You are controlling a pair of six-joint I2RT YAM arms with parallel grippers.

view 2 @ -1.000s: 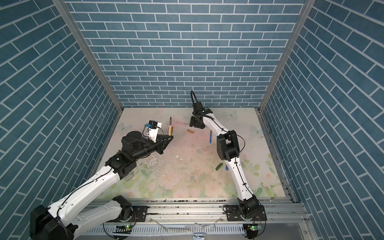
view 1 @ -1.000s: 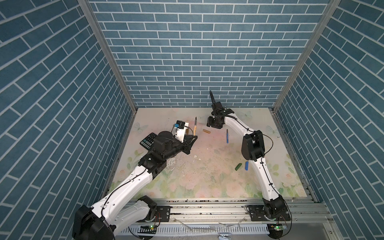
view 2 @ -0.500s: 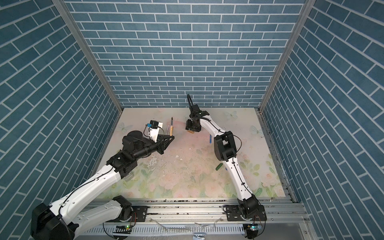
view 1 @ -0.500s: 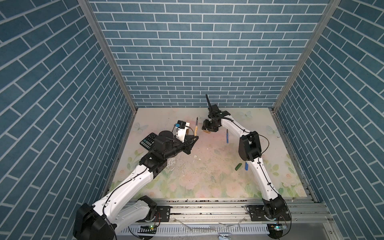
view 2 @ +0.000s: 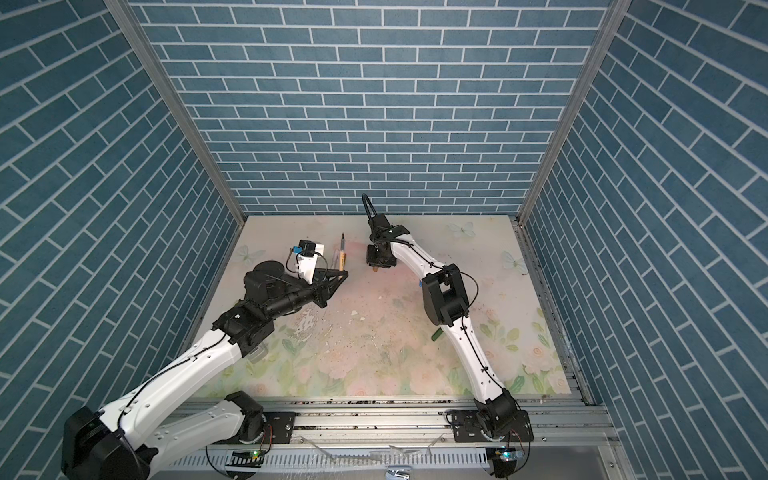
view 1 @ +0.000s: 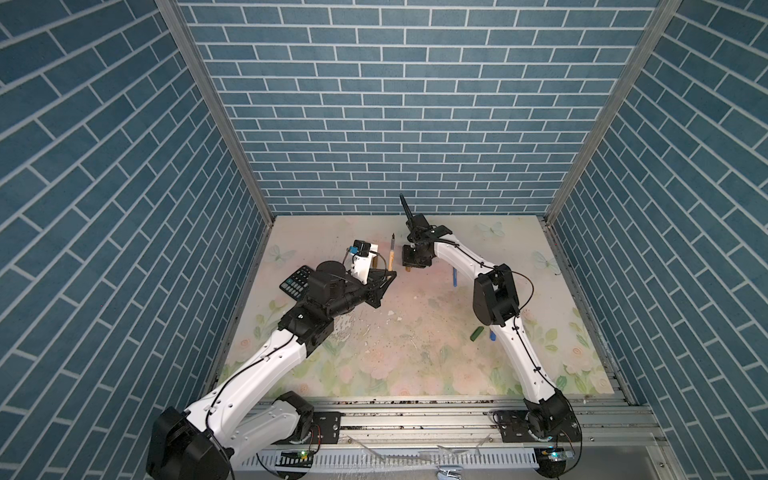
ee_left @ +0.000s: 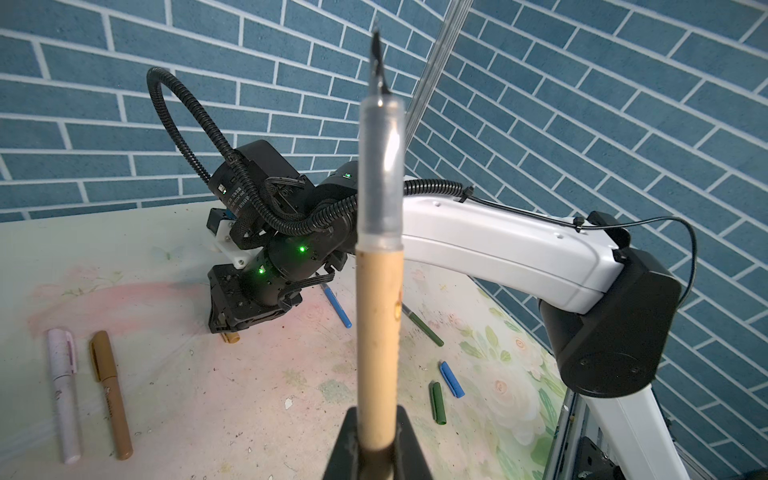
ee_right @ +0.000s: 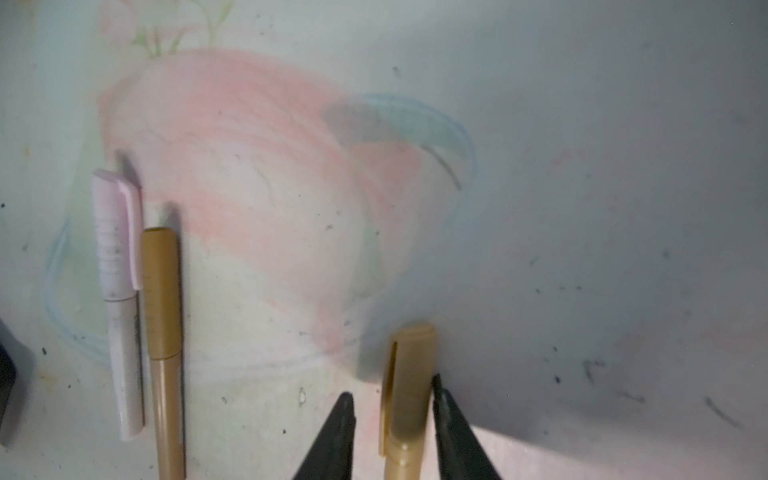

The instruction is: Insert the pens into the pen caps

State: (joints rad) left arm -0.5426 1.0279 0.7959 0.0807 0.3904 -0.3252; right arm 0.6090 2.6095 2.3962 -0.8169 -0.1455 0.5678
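My left gripper (ee_left: 376,411) is shut on a gold-brown pen (ee_left: 379,324) and holds it upright, dark tip up; in both top views the pen (view 1: 392,255) (view 2: 341,257) stands left of the right arm. My right gripper (ee_right: 392,390) points down at the mat, and a gold-brown pen cap (ee_right: 409,395) lies between its jaws. One finger (ee_right: 442,399) touches the cap, and the other finger (ee_right: 343,411) stands a gap away. In a top view the cap's end (view 1: 409,269) peeks out under the gripper (view 1: 413,264).
A capped pink-white pen (ee_right: 118,299) and a capped gold-brown pen (ee_right: 164,345) lie side by side near the cap. A blue pen (ee_left: 336,307), green pen (ee_left: 424,330), blue cap (ee_left: 451,379) and green cap (ee_left: 437,402) lie near the right arm. A black calculator (view 1: 297,281) sits far left.
My right gripper has moved left and down over the gold-brown cap, and its jaws have narrowed around it. The left arm and its pen have stayed put.
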